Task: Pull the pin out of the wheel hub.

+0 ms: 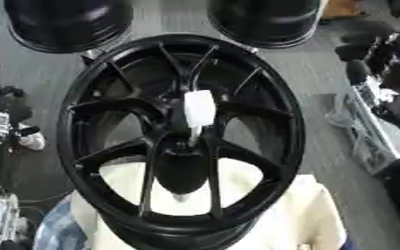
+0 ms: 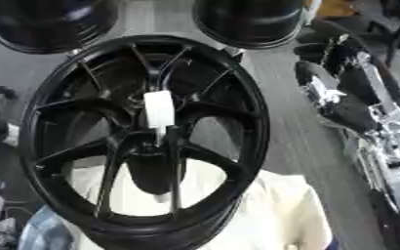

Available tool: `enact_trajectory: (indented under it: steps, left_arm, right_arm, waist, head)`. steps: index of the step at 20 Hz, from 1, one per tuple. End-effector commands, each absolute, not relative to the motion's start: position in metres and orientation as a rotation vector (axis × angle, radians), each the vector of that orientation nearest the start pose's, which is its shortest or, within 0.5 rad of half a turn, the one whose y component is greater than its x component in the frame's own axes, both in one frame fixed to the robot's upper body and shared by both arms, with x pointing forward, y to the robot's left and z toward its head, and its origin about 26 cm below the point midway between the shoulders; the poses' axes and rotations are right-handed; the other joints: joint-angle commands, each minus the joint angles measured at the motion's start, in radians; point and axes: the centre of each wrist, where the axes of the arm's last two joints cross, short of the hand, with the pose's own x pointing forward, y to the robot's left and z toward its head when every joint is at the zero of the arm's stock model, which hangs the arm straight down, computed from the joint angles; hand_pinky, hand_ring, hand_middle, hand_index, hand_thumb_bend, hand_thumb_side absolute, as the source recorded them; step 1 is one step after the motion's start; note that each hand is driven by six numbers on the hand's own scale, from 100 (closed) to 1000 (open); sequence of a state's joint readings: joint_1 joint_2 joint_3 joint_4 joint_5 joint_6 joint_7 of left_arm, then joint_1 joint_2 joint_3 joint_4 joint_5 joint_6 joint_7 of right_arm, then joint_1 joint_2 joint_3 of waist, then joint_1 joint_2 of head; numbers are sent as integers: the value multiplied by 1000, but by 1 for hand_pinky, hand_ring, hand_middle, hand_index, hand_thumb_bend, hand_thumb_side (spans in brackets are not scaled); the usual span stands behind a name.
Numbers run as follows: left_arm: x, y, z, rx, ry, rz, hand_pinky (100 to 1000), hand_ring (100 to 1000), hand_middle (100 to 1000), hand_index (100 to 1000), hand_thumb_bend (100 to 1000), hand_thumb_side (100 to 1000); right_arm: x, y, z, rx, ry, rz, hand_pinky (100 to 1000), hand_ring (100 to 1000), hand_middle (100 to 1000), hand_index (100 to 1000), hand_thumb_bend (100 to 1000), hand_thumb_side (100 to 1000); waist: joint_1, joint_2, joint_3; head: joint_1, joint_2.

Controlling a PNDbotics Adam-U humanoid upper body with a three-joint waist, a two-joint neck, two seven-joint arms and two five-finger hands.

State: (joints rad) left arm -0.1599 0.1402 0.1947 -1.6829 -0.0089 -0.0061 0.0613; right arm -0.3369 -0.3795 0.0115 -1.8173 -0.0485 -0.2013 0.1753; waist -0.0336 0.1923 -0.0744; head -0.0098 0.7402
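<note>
Two more black wheels [image 1: 67,22] [image 1: 268,19] sit on the grey floor [image 1: 323,161] at the back, and a cream cloth [image 1: 310,219] lies in front.

Cream cloth [image 1: 310,215], perhaps padding, under black wheel [image 1: 179,132]

— What am I looking down on at the work area?

— A glossy black wheel hub [image 1: 180,136] with thin paired spokes, lying face up and slightly tilted toward me, on a cream cloth.

— And the pin?

— I see a white pin [image 1: 198,110] standing near the hub's centre: a broad white blocky head above, a narrower stem below going into a small hole beside the centre bore. It is still seated.
</note>
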Motion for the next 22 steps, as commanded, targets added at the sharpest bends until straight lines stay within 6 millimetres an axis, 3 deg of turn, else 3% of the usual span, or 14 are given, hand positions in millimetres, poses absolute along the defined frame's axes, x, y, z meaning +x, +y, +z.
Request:
enact_trajectory:
  steps: [1,8,12,14,16,17,22]
  left_arm:
    - [310,311,83,291,-1880,47,691,803,703,800,324,824]
    - [310,309,82,280,-1874,33,691,803,703,800,324,824]
    - [310,309,82,281,-1875,34,691,803,703,800,324,824]
    - [310,308,81,275,-1872,25,691,802,704,800,323,825]
    - [311,306,81,264,-1872,13,691,802,704,801,313,822]
    - [311,306,80,262,-1870,11,691,802,704,801,323,826]
    - [310,308,80,272,-1867,20,691,801,704,801,323,826]
  right_arm:
    - [329,-276,203,-80,-2310,769,811,775,761,903,269,421]
    - [346,-252,247,-74,-2254,1159,808,776,764,906,284,436]
    - [353,-250,250,-61,-2238,1191,808,776,764,906,284,436]
    - [354,-247,255,-72,-2228,1241,817,805,808,921,334,479]
    - [360,-238,258,-83,-2186,1336,826,825,845,931,405,421]
    - [365,-232,258,-84,-2163,1380,827,827,851,931,399,451]
    - [387,-192,252,-65,-2020,1599,829,828,853,924,425,438]
  waist:
    - [-2,-24,2]
    - [-7,-32,14]
    - [-6,-31,12]
    - [-7,-33,28]
    - [-10,-34,50]
    - [-11,-34,53]
    - [-11,-36,43]
  head:
    - [-3,4]
    - [-17,9]
    - [-14,8]
    - [-28,10]
    - [-41,12]
    - [-42,12]
    - [-29,10]
